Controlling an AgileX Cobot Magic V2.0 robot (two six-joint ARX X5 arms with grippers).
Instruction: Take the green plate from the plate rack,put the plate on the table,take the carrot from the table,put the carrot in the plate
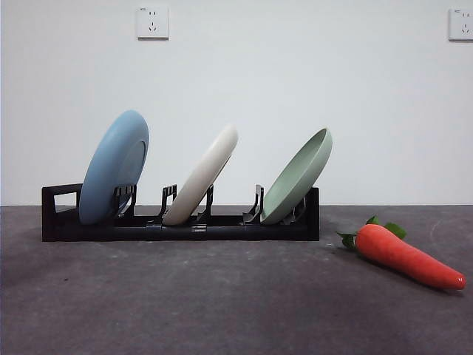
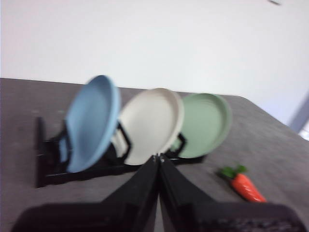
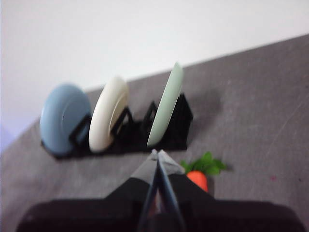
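1. The plate rack point(image 1: 181, 225) stood on the tabletop point(image 1: 222, 310), running side to side along the far part of it, near the white wall point(image 1: 295, 74), with its loop handle at the left end in the front view.
2. Three plates leaned in its slots, all tilted the same way. The blue plate point(image 1: 114, 168) sat nearest the handle, the cream-white plate point(image 1: 202, 176) in the middle, and the green plate point(image 1: 297, 177) in the last slot, at the end away from the handle.
3. The green plate rested in the rack with its hollow face turned towards the cream-white plate; nothing touched it.
4. The carrot point(image 1: 409, 256) lay flat on the tabletop just beyond the rack's green-plate end, nearer the front edge than the rack and apart from it. Its leafy thick end pointed towards the rack and its tip pointed away, towards the right edge.
5. The left claw point(image 2: 158, 157) was clenched on nothing, its two black jaws pressed together at the tips. It hung above the tabletop on the near side of the rack, well short of the plates.
6. The right claw point(image 3: 156, 153) was likewise clenched and empty, held up on the near side of the carrot and short of the rack.
7. Neither arm showed in the front view. Two wall sockets point(image 1: 152, 23) sat high on the wall.
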